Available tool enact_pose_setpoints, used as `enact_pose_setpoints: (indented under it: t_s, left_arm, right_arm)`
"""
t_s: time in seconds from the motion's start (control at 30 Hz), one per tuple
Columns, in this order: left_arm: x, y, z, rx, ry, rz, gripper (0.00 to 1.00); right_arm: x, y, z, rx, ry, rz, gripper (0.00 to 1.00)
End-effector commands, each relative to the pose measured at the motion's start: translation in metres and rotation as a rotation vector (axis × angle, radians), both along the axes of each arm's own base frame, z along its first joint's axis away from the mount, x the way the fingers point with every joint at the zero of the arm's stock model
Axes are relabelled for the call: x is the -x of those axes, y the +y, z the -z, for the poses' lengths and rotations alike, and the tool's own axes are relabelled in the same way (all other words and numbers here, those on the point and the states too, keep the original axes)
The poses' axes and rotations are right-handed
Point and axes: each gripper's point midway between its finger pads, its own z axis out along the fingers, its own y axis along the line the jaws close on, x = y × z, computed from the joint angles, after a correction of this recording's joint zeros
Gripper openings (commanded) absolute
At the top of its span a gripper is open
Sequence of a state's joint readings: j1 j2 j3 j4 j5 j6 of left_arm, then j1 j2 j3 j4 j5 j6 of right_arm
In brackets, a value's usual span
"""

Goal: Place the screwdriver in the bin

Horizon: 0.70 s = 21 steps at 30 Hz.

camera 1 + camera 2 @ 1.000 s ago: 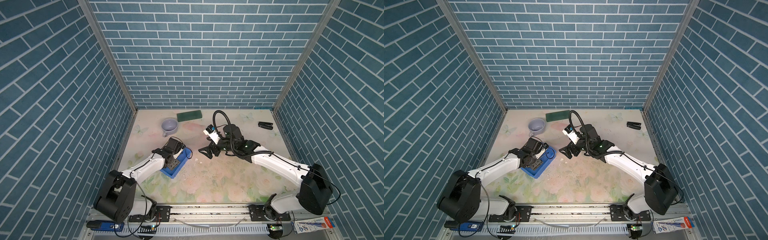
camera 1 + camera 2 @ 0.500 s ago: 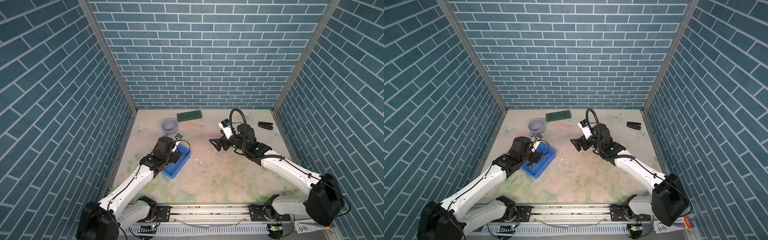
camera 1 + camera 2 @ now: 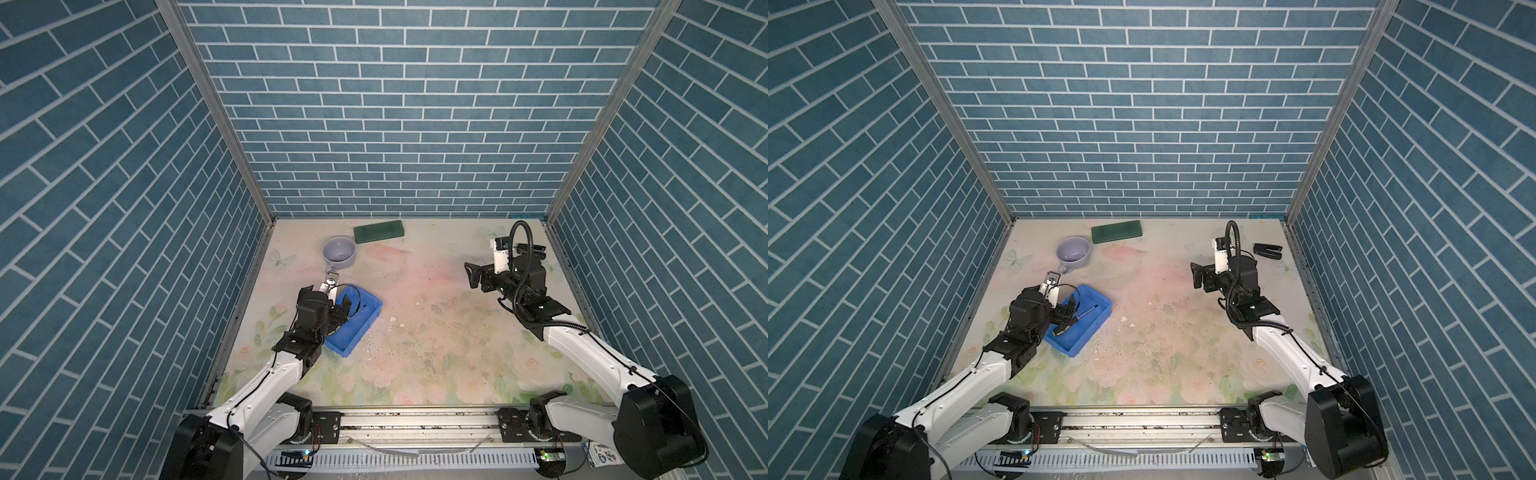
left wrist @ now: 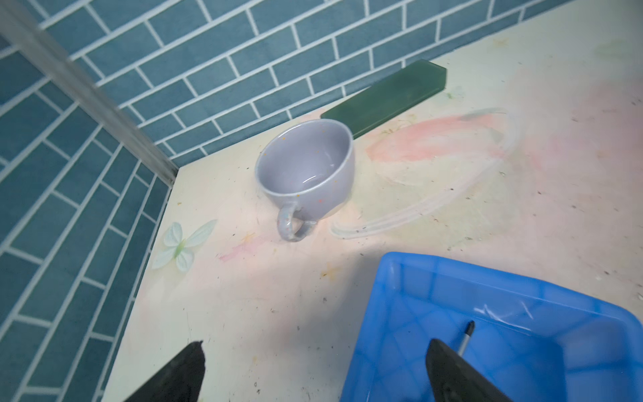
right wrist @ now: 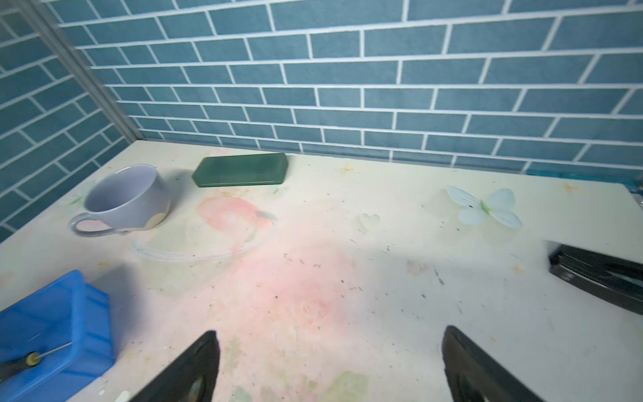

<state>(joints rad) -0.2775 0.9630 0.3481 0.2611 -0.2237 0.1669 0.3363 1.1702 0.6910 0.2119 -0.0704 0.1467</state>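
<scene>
Screwdriver (image 3: pixel 1080 316): we are finding it lying flat inside the bin (image 3: pixel 1097 298), handle toward the left arm, tip pointing toward the bin's far right wall.

Left gripper (image 4: pixel 315 344): its fingers (image 4: pixel 452 372) are standing wide apart and gripping nothing. One is hanging over the bin, the other over the table (image 3: pixel 1163 291) beside it. In the left wrist view the shaft is running behind one finger, and we cannot tell whether they are touching.

Right gripper (image 5: pixel 330 331): its jaws are gaping wide too, carrying nothing, hovering over bare table well apart from the bin.

Cup (image 3: pixel 1073 250): sitting upright just beyond the bin.

Green block (image 3: pixel 1116 231): lying by the back wall, near the cup.

Black clip (image 3: pixel 1267 250): lying near the right gripper, by the right wall.
</scene>
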Motion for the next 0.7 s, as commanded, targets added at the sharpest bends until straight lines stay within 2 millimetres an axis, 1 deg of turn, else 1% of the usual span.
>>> enact_pose_setpoints:
  t_s: [0.0,0.1,0.17,0.23,0.37,0.5,0.6,0.67]
  left_arm:
    - [-0.007,0.017,-0.019,0.104,-0.120,-0.084,1.00]
    - [-0.008,0.023,-0.015,0.082,-0.128,-0.109,1.00]
    - [-0.010,0.027,-0.008,0.070,-0.121,-0.125,1.00]
    - [-0.013,0.030,-0.001,0.065,-0.117,-0.144,1.00]
    - [-0.019,0.035,0.012,0.052,-0.105,-0.170,1.00]
    - [-0.026,0.036,0.013,0.054,-0.102,-0.173,1.00]
    - [-0.033,0.035,0.013,0.058,-0.104,-0.175,1.00]
    - [-0.038,0.036,0.012,0.070,-0.124,-0.180,1.00]
  right_arm:
    - [-0.005,-0.038,0.007,0.064,-0.041,0.117,0.98]
    - [-0.006,-0.072,0.021,0.099,-0.048,0.220,0.98]
    - [-0.007,-0.096,0.032,0.114,-0.047,0.294,0.99]
    - [-0.007,-0.117,0.046,0.128,-0.032,0.352,0.98]
    - [-0.006,-0.150,0.067,0.159,-0.014,0.446,0.98]
    - [-0.008,-0.170,0.084,0.162,-0.007,0.500,0.98]
    - [-0.010,-0.177,0.098,0.147,-0.005,0.525,0.99]
    - [-0.014,-0.179,0.095,0.139,-0.011,0.534,0.98]
